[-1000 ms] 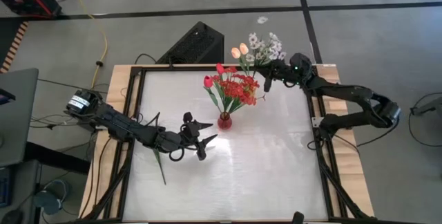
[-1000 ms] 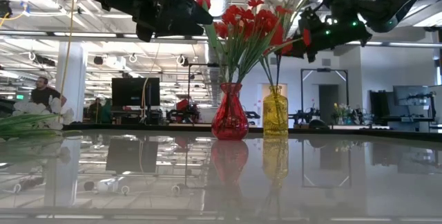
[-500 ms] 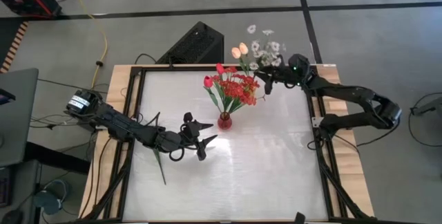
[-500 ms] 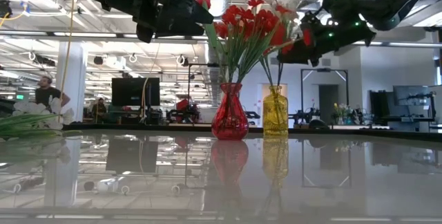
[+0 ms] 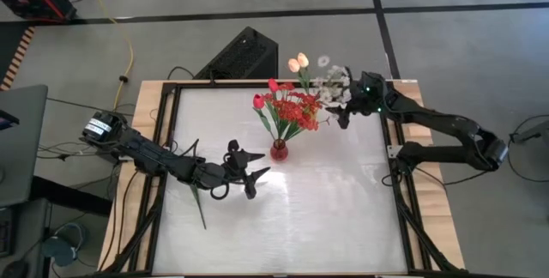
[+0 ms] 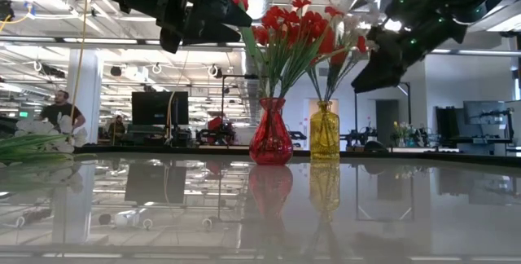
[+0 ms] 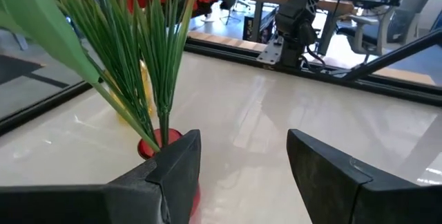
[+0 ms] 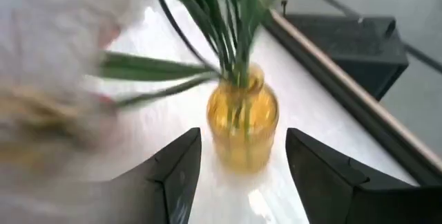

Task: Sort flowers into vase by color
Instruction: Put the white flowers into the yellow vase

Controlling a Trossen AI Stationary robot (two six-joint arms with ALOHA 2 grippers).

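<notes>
A red vase (image 5: 279,149) (image 6: 270,134) holds red flowers (image 5: 292,111) near the table's middle. Behind it a yellow vase (image 6: 324,134) (image 8: 243,124) holds pale tulips (image 5: 298,61) and a white-blossom sprig (image 5: 333,79). My right gripper (image 5: 345,117) (image 8: 243,137) hangs open, tipped down, just on the right of the yellow vase and clear of it. My left gripper (image 5: 256,175) (image 7: 242,141) stands open left of the red vase, apart from it. One more flower lies flat on the table at the left, stem (image 5: 199,208), white blossoms (image 6: 41,134).
A black box (image 5: 244,55) sits beyond the table's far edge. The table's dark frame rails (image 5: 403,201) run along its sides. The near half of the glossy tabletop (image 5: 317,226) is bare but for the lying flower's stem at the left.
My right gripper has opened and let go of the white-blossom sprig, then tipped downward and drawn back toward the table's right and near side. The sprig has dropped lower and now stands in the yellow vase beside the pale tulips.
</notes>
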